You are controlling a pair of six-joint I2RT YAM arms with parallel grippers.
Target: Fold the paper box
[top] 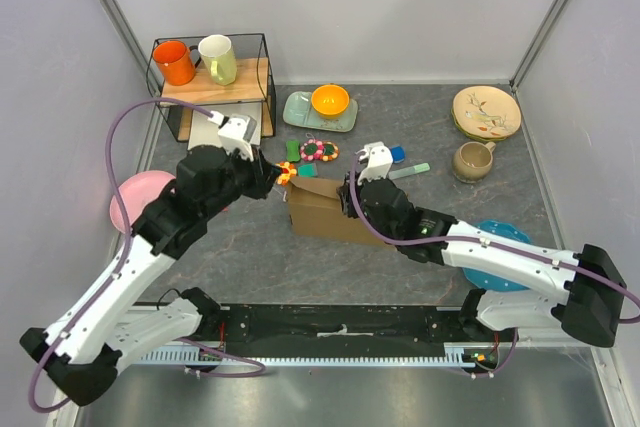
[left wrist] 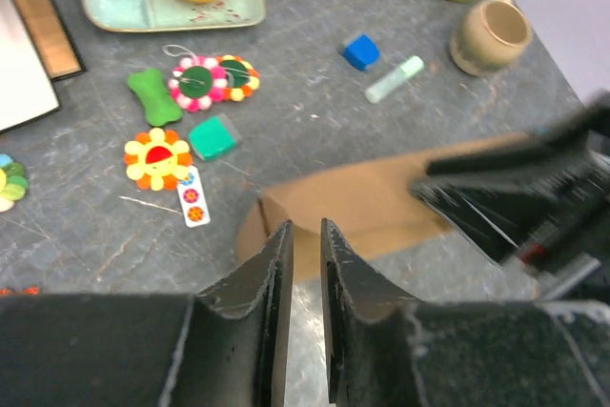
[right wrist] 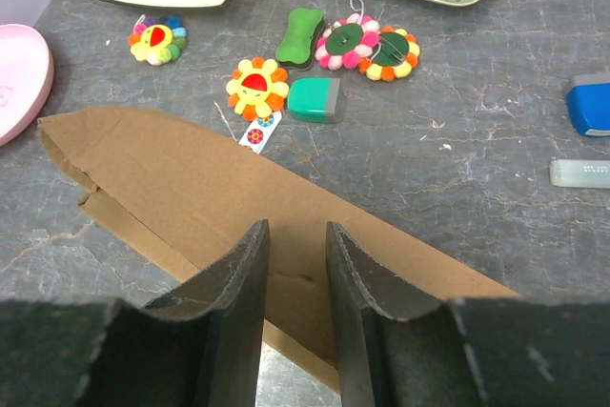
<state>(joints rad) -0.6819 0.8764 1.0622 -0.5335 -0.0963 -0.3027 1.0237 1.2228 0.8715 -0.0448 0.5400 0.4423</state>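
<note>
top external view shows the paper box (top: 320, 215) in the middle of the grey table (top: 250, 257), between the two arms, brown and partly folded. the left gripper (left wrist: 303, 231) is at the left end of the box. its two fingers are a little apart, with only a narrow slit between them, and their tips are still short of the cardboard edge. the right gripper (right wrist: 297, 231) is at about the middle of the box's long side. its fingers stand apart and brown cardboard shows in the gap, but i cannot tell if they pinch it or only hang over it. the wire shelf (top: 265, 67) in the far left corner carries an orange mug (top: 175, 62) and a pale green mug (top: 218, 59) side by side on its wooden board. the green tray (top: 298, 112) behind the box holds a yellow bowl (top: 330, 100). far right lies a beige plate (top: 485, 112), and a brown mug (top: 472, 160) stands on the table near it. a pink plate (top: 135, 202) is partly under the left arm, and a blue plate (top: 500, 232) is partly hidden by the right arm. small felt flowers (top: 320, 150) lie loose between tray and box.
</note>
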